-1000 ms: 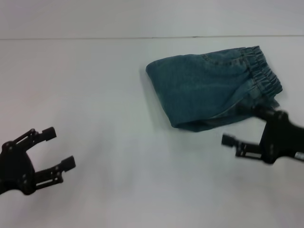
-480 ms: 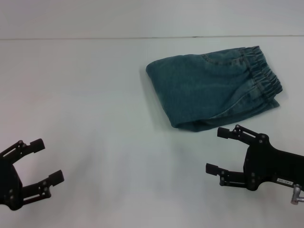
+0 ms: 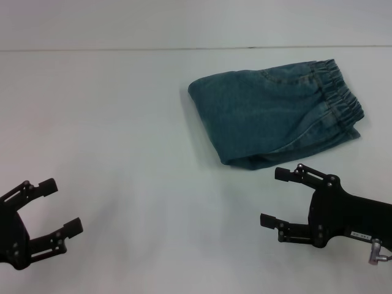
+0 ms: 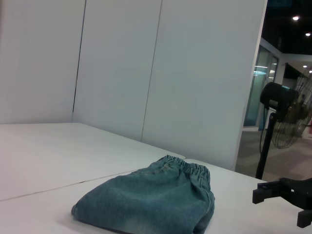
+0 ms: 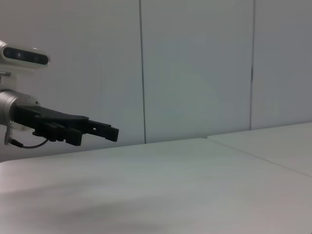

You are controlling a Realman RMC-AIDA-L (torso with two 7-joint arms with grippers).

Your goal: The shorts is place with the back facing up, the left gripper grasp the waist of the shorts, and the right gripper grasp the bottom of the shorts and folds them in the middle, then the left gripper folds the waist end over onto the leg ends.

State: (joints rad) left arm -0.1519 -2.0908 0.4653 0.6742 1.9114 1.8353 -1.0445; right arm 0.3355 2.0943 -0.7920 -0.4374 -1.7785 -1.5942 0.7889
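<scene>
The blue denim shorts (image 3: 275, 116) lie folded into a compact bundle on the white table, right of centre and toward the back. Their elastic waist (image 3: 340, 92) is at the bundle's right end. The left wrist view shows the same shorts (image 4: 146, 200) lying flat. My left gripper (image 3: 58, 205) hovers open at the front left corner, far from the cloth. My right gripper (image 3: 272, 196) is open at the front right, just in front of the bundle and apart from it. Nothing sits between either pair of fingers.
The white table (image 3: 122, 122) spreads wide to the left and front of the shorts. A pale wall runs along the table's far edge. A black standing fan (image 4: 278, 112) stands beyond the table in the left wrist view.
The right gripper pulled back from the shorts' waist end toward the front edge, empty. The left gripper drew back toward the front left corner. The shorts stayed still.
</scene>
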